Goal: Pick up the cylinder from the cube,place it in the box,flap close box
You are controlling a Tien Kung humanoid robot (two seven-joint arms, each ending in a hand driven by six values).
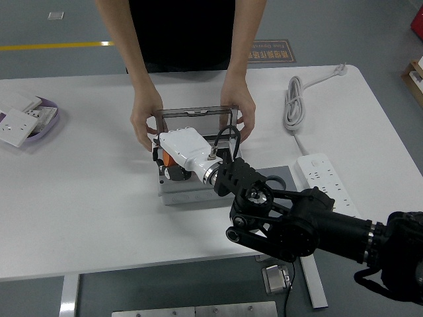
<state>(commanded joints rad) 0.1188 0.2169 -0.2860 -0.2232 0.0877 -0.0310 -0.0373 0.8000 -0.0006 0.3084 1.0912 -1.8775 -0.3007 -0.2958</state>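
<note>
Reaching in from the right, the robot hand (177,153) is held palm-down over the open box (197,153), its fingers curled around the orange cylinder (168,159). The box is steadied on the desk (79,178) by a person's two hands (147,123), one at each side of its raised lid.

A glossy black jointed right arm (310,228) ends in a white-shelled right hand (173,157) with a silver wrist ring and a looping black cable; the person (182,33) across the tabletop wears black.
</note>
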